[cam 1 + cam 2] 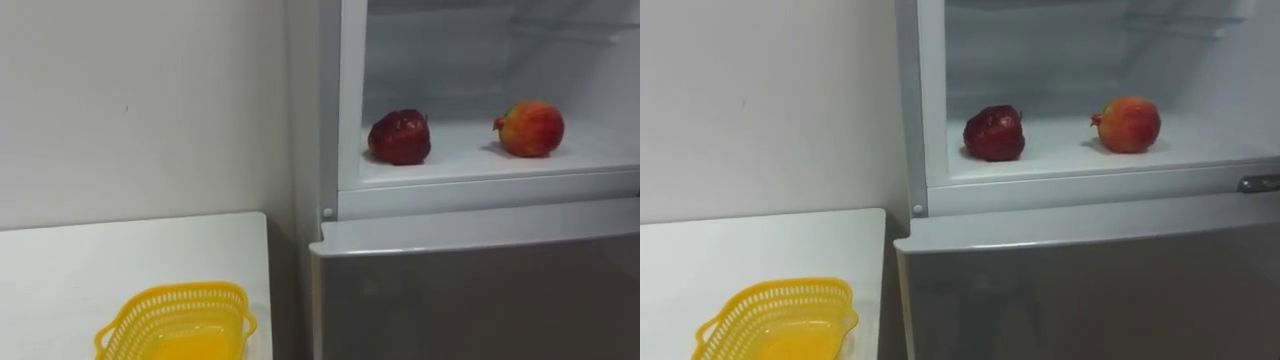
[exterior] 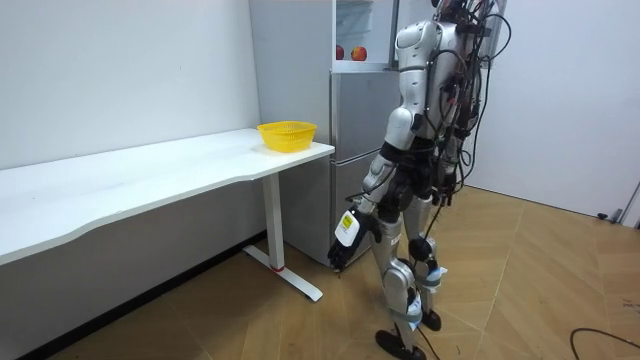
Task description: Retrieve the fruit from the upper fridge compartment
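two fruits sat on the white shelf (image 1: 470, 160) of the fridge's open upper compartment. the dark red fruit (image 1: 400, 137) lay near the compartment's left wall, and the red-orange fruit (image 1: 530, 128) lay further to the right on the same shelf, well apart from it. neither fruit touched anything but the shelf. below them the fridge's grey lower door (image 1: 480, 300) was closed. just left of the fridge stood the white counter (image 1: 100, 260) against the pale wall (image 1: 140, 100), and a yellow basket (image 1: 178, 322) sat on the counter near the end closest to the fridge. in the room view we saw the robot standing upright in front of the fridge, facing it. its left robot hand (image 2: 345, 240) hung low beside the lower door, holding no fruit. we could not tell whether that robot hand was spread or closed.
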